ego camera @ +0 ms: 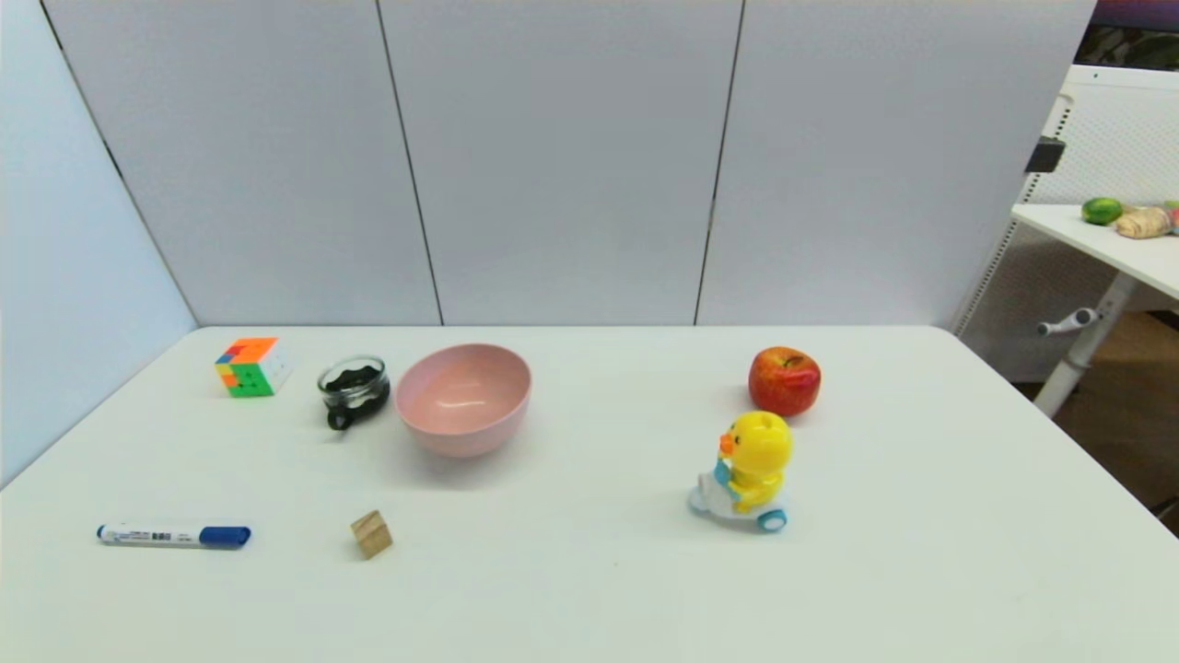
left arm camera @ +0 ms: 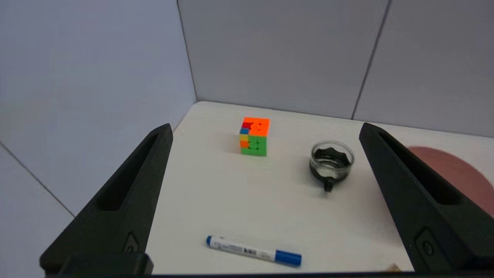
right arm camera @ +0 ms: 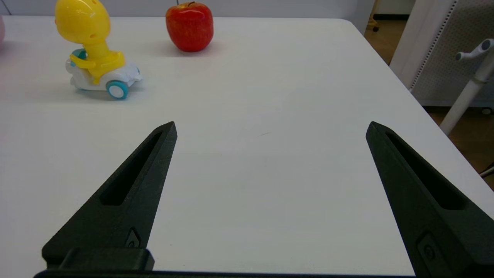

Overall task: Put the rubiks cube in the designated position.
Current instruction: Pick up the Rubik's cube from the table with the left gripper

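Left hand (left arm camera: pixel 266 129): we see two long matte black fingers, tapered, each with a slot and a small round screw.
Right hand (right arm camera: pixel 270 127): we see the same.

The left hand (left arm camera: pixel 264 129) hangs wide-spread above the bench (ego camera: pixel 589 571); straight ahead of it the rubiks cube (left arm camera: pixel 254 136) stands alone, open bench on the near side and both flanks, the corner walls close behind; the glass jar (left arm camera: pixel 331 163) sits off to one side of the cube with a clear gap between; the blue marker (left arm camera: pixel 253 251) lies across the approach, low beneath the fingers; ahead of the spread right hand (right arm camera: pixel 270 127) the bench is bare, duck toy (right arm camera: pixel 94 58) and apple (right arm camera: pixel 190 25) well off to one side.
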`<state>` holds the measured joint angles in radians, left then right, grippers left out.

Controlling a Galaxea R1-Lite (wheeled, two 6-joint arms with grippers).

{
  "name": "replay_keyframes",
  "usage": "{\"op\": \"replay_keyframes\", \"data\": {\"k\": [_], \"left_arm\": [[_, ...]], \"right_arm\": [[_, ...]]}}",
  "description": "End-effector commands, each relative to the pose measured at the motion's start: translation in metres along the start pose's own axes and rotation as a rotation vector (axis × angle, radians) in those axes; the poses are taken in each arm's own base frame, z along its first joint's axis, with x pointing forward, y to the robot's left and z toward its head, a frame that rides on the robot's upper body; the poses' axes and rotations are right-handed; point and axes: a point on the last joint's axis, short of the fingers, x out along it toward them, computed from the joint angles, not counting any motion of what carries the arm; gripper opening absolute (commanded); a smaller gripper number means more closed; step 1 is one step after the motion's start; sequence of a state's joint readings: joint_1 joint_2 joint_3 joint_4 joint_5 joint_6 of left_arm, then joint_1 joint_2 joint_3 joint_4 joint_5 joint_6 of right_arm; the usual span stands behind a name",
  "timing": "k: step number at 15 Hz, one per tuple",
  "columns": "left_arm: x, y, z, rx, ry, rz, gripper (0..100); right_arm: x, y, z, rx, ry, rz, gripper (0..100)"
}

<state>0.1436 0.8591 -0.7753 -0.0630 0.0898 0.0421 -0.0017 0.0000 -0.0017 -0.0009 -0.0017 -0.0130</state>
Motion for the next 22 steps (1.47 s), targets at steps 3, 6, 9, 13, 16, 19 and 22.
{"op": "replay_keyframes", "data": {"k": [3,6,9,13,16,19,22], "left_arm": [[0.105,0.013,-0.009,0.008,0.170,0.118,100],[0.150,0.015,-0.025,0.031,0.174,0.118,100],[0.201,0.016,-0.043,0.037,0.177,0.115,100],[0.262,0.010,-0.071,0.042,0.237,0.089,100],[0.290,0.007,-0.098,0.106,0.301,0.067,100],[0.300,0.004,-0.118,0.118,0.359,-0.008,100],[0.301,0.002,-0.130,0.139,0.404,-0.092,100]], "right_arm": [[0.000,0.000,0.000,-0.001,0.001,0.000,100],[0.000,0.000,0.000,-0.001,0.001,0.000,100],[0.000,0.000,0.000,-0.001,0.001,0.000,100],[0.000,0.000,0.000,-0.001,0.003,0.000,100],[0.000,0.000,0.000,-0.001,0.001,0.000,100],[0.000,0.000,0.000,-0.001,0.001,0.000,100],[0.000,0.000,0.000,-0.001,0.001,0.000,100]]}}
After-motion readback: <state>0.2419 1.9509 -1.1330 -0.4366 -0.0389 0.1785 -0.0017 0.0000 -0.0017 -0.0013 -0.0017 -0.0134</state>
